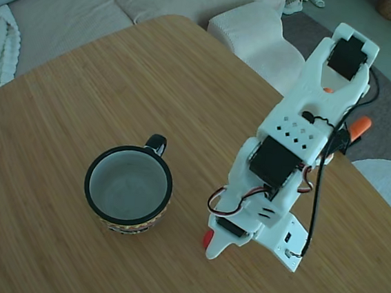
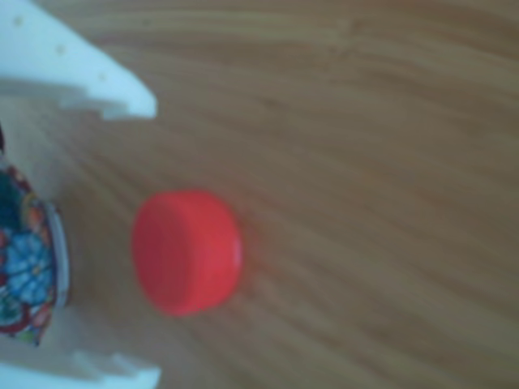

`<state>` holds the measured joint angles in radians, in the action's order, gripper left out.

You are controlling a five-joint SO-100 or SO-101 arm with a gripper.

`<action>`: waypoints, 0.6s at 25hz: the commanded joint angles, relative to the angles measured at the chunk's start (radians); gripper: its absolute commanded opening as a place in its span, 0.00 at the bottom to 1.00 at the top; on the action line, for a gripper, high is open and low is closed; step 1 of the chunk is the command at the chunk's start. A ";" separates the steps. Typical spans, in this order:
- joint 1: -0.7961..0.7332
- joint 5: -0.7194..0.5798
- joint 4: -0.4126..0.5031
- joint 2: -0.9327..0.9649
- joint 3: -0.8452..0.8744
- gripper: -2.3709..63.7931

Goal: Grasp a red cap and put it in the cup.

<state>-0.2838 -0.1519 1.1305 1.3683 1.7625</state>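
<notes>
The red cap (image 2: pixel 188 251) lies on the wooden table, and in the other view it sits between my two white fingers (image 2: pixel 97 81) with a gap on each side. My gripper (image 1: pixel 212 246) is open and lowered straddling the cap. In the fixed view only a sliver of the red cap (image 1: pixel 206 239) shows beside the white finger. The cup (image 1: pixel 128 188), black-rimmed with a black handle and a pale empty inside, stands upright to the left of the gripper. Its patterned wall (image 2: pixel 24 267) shows at the left edge of the other view.
The wooden table (image 1: pixel 83 94) has its curved far edge at the top and its right edge running past the arm's base. A beige sofa (image 1: pixel 126 1) lies beyond it. Black and red cables hang along the white arm (image 1: pixel 300 143).
</notes>
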 commanded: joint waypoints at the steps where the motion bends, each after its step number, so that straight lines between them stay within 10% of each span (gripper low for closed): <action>1: -0.003 -0.008 0.000 -0.017 -0.025 0.60; 15: -0.046 0.005 -0.011 -0.038 -0.035 0.60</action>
<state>-0.3298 -0.1519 1.1198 1.3100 1.7610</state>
